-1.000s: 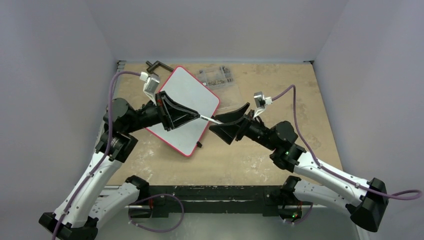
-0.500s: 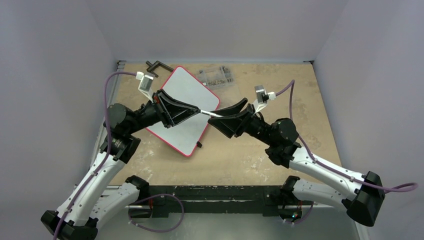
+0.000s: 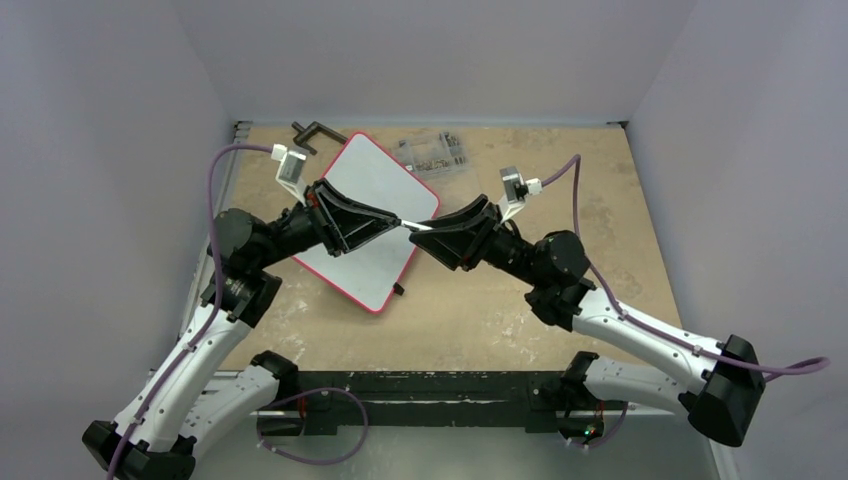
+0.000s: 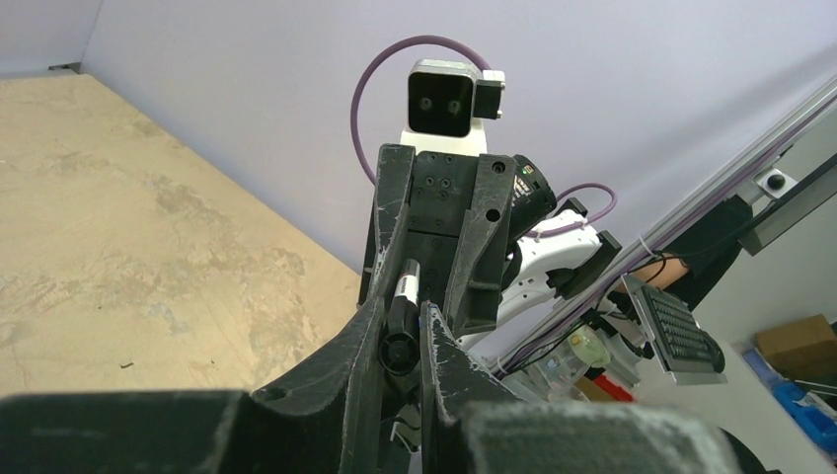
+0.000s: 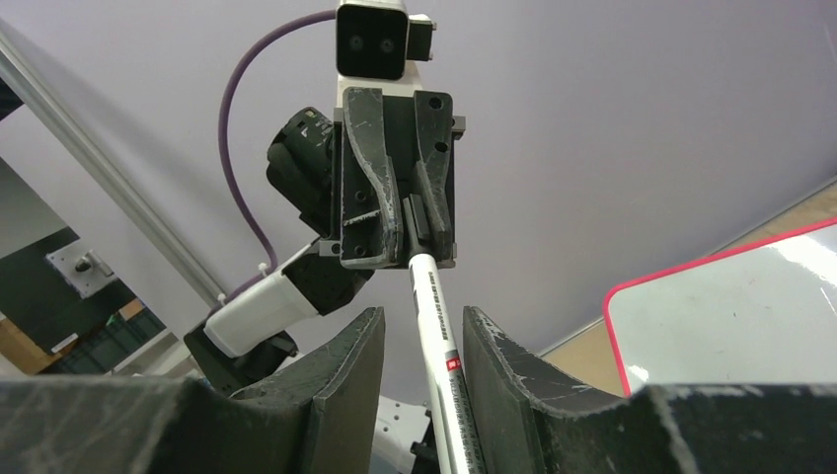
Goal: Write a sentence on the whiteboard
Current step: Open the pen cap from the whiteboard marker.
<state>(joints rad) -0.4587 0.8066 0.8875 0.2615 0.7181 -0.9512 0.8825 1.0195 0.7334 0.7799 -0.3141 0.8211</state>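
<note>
The whiteboard (image 3: 378, 172), white with a thin red rim, lies at the back left of the table; one corner shows in the right wrist view (image 5: 730, 316). No sentence shows on its visible part. Above its right edge the two grippers meet tip to tip. My left gripper (image 3: 393, 224) (image 4: 402, 308) is shut on the black end of a white marker (image 3: 413, 226) (image 4: 400, 346). The marker's white barrel (image 5: 434, 296) runs between the fingers of my right gripper (image 3: 424, 236) (image 5: 422, 314). It lies against one finger, with a gap to the other.
A clear plastic box of small parts (image 3: 435, 155) sits behind the whiteboard's right corner. A black clamp (image 3: 318, 132) sticks out at the table's back left. The tan table (image 3: 580, 190) is walled on three sides.
My right gripper has moved left and up onto the marker, and its jaws have narrowed around the barrel. The left gripper rose slightly, still holding the marker.
</note>
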